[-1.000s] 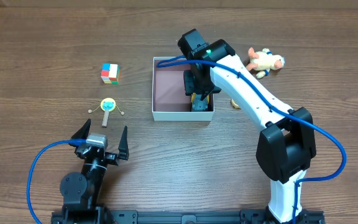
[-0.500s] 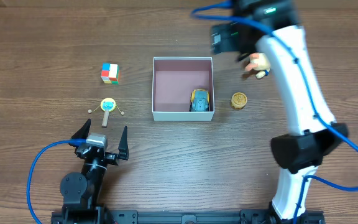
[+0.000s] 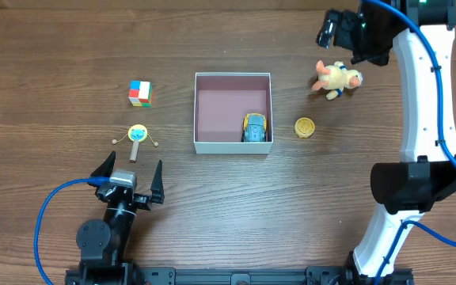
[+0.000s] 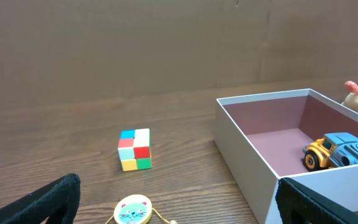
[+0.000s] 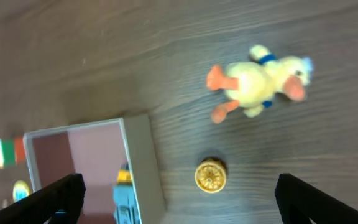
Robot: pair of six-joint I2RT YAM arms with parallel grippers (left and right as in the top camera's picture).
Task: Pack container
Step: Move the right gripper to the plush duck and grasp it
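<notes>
With one toy car (image 3: pixel 255 127) already lying in its near-right corner, the container (image 3: pixel 220 103) sits mid-table, and the step in hand looks like fetching the next piece. The right hand (image 5: pixel 179 186) hovers high, fingers apart and empty, over the plush duck (image 3: pixel 336 79) and the gold disc (image 3: pixel 305 127), both just right of the box. Next it probably needs to drop onto the duck and close across its body. The left hand (image 3: pixel 131 170) rests at the near edge, fingers spread, holding nothing. The container opens straight up; being square it has no long axis, its walls running parallel to the table (image 3: pixel 70 47) edges.
</notes>
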